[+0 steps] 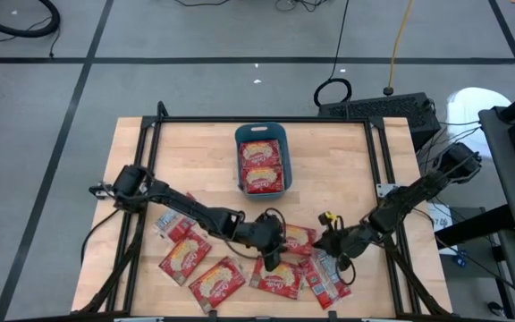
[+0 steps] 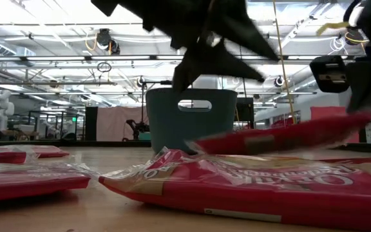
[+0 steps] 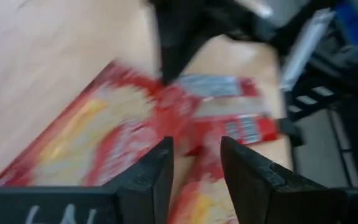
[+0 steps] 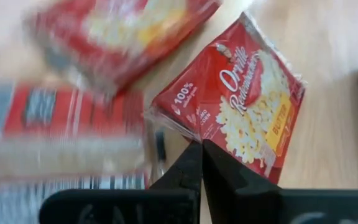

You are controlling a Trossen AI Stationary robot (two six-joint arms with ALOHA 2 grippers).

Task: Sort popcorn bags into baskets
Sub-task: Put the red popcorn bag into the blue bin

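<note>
Right gripper (image 4: 201, 149) has its fingers pressed together on the edge of a red popcorn bag (image 4: 241, 99), pinching it at the corner near the front of the table, around 5 o'clock from the table centre in the overhead shot. From the table-level camera that bag (image 2: 282, 138) looks tilted with one end up off the wood.

Left gripper (image 3: 194, 168) is just beside it, at about 6 o'clock, over the pile of loose bags (image 1: 231, 268). Its fingers (image 3: 154, 174) are partly spread with a gap between them, and nothing looks caught in there; red packets lie under it.

Teal basket (image 1: 262, 134) sits at 12 o'clock, toward the back of the table, with two bags (image 1: 262, 165) lying flat inside. Rest of the packets are scattered over the front half from about 9 to 5 o'clock, a couple showing their silvery backs (image 1: 329, 282).
</note>
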